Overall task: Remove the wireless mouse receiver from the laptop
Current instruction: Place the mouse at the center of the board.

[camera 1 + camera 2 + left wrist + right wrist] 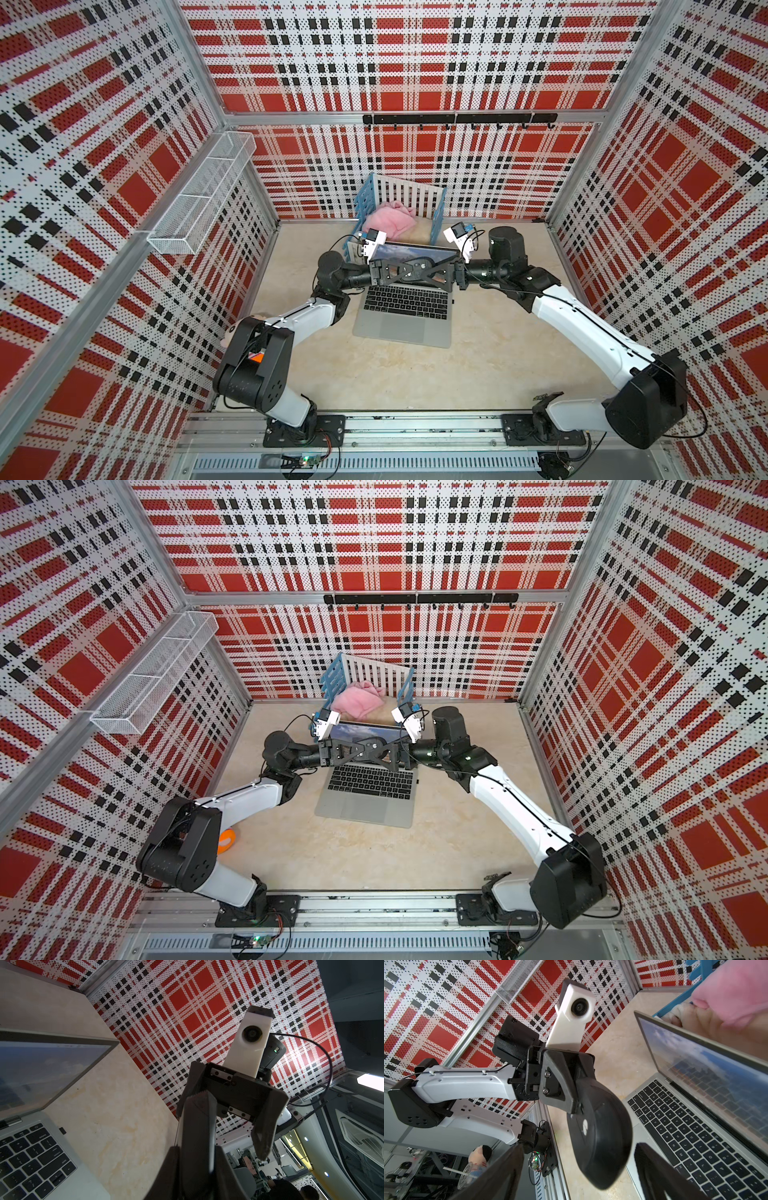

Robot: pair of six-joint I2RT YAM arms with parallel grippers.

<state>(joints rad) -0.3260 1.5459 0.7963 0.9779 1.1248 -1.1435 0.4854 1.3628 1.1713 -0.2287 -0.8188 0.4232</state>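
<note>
The wireless mouse receiver [62, 1130] is not yet out. It sits as a tiny black stub in the 3 o'clock edge of the laptop [403, 328], level with the top key row and just beside the power key. The laptop lies open on the worktop [498, 353], its screen at 12 o'clock.

Neither arm is at the stub. Both meet in the air above the hinge, so the step in hand looks like dealing with the black mouse [602, 1136], perhaps passing it across, rather than the pull itself.

The left tool [571, 1095] is nearly closed and pinches the mouse by one end. The right tool [579, 1147] faces it with jaws spread wide on either side of the mouse body. It holds nothing, and I cannot tell whether it touches the mouse.

Next, I judge that a free tool must drop to the laptop's 3 o'clock edge and narrow its jaws to the stub. It should then draw the stub straight out toward 3 o'clock without lifting or dragging the laptop.
</note>
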